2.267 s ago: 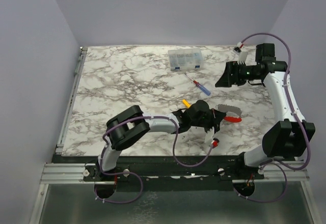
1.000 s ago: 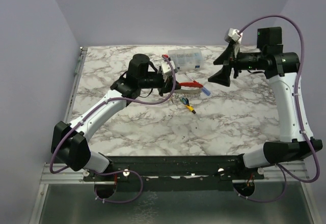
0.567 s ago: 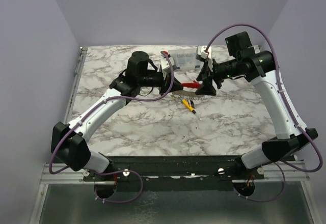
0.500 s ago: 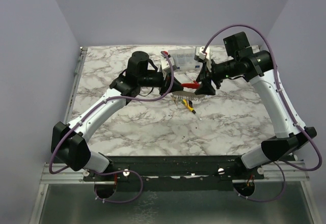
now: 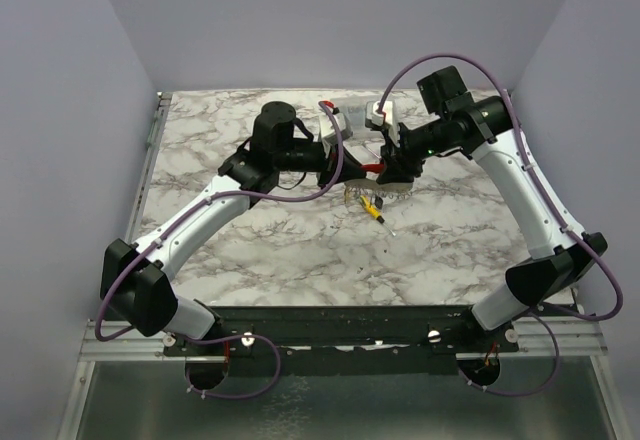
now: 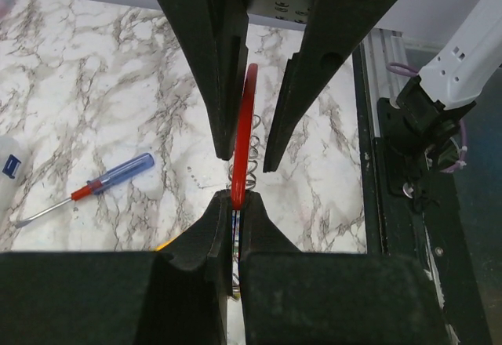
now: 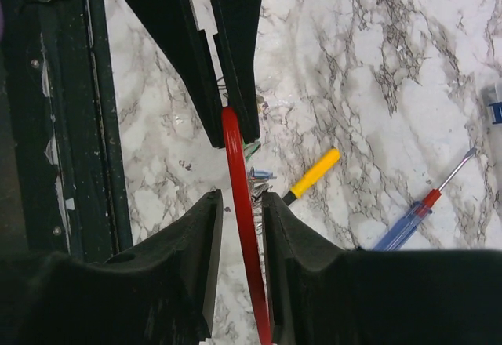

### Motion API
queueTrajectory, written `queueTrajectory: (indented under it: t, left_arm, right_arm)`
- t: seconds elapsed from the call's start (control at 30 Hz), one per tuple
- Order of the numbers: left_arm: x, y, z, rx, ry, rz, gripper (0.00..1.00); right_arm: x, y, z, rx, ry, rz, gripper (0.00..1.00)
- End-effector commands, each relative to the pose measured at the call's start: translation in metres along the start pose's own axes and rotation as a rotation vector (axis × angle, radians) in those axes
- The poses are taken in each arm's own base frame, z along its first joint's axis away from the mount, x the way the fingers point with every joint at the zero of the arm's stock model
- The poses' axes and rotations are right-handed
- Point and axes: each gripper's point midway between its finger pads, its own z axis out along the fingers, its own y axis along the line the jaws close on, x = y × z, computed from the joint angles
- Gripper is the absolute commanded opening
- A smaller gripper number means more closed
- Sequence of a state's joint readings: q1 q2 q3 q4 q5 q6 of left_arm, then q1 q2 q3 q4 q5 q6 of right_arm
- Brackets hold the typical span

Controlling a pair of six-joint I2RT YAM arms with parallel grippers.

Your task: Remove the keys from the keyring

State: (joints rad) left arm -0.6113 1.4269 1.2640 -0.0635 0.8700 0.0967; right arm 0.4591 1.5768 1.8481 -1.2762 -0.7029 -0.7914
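My left gripper (image 6: 234,204) is shut on the lower end of the red strap (image 6: 244,118) of the keyring (image 6: 251,174), held above the table's middle. My right gripper (image 7: 241,197) faces it from the other side. Its fingers (image 7: 200,235) straddle the same red strap (image 7: 239,157), partly closed, with a gap still showing on one side. The keys (image 7: 263,176), with blue and green heads, hang in a bunch under the strap. From above the keys (image 5: 357,196) dangle between the left gripper (image 5: 343,172) and the right gripper (image 5: 394,174).
A yellow-handled screwdriver (image 7: 314,174) lies on the marble table (image 5: 230,230) just under the keys. A red-and-blue-handled screwdriver (image 6: 102,184) lies further back. The clear parts box (image 5: 350,118) stands at the back, half hidden by the arms.
The right arm has swung left to the strap and its jaws have narrowed around it. The left gripper holds the keyring higher up than before.
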Motion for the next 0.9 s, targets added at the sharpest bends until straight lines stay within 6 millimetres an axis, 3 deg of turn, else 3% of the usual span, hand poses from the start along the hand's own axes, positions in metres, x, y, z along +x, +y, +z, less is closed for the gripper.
queueTrajectory:
  t: [0.0, 0.17, 0.2, 0.27, 0.3, 0.33, 0.47, 0.53, 0.7, 0.87]
  left_arm:
    - [-0.028, -0.013, 0.0, 0.042, -0.07, 0.066, 0.0]
    - [-0.03, -0.012, 0.002, 0.043, -0.08, 0.077, 0.0]
    - [-0.029, -0.011, 0.002, 0.042, -0.079, 0.076, 0.0]
    - [-0.03, -0.01, 0.001, 0.032, -0.08, 0.071, 0.0]
    - [-0.03, -0.009, 0.0, 0.022, -0.081, 0.065, 0.0]
    - [-0.03, -0.007, -0.003, 0.009, -0.081, 0.054, 0.05]
    - [-0.026, 0.007, -0.025, -0.059, -0.083, 0.014, 0.57]
    - [-0.021, 0.016, -0.038, -0.111, -0.083, 0.004, 0.66]
    - [0.002, 0.014, -0.063, -0.17, -0.065, 0.074, 0.69]
    - [0.022, 0.001, -0.069, -0.148, -0.044, 0.171, 0.66]
  right_arm:
    - [0.007, 0.004, 0.007, -0.035, 0.031, -0.01, 0.33]
    - [0.008, 0.005, 0.014, -0.058, 0.04, -0.002, 0.28]
    - [0.008, 0.004, 0.014, -0.059, 0.04, -0.001, 0.23]
    - [0.007, 0.002, 0.014, -0.049, 0.042, 0.011, 0.03]
    - [0.006, 0.0, 0.014, -0.036, 0.04, 0.028, 0.01]
    - [0.003, -0.002, 0.014, -0.021, 0.034, 0.04, 0.01]
    - [-0.01, -0.005, 0.008, 0.029, -0.02, 0.066, 0.01]
    - [-0.015, -0.004, 0.005, 0.046, -0.048, 0.069, 0.01]
    - [-0.017, 0.003, 0.003, 0.034, -0.06, 0.105, 0.01]
    - [-0.019, 0.011, 0.001, 0.022, -0.088, 0.119, 0.01]
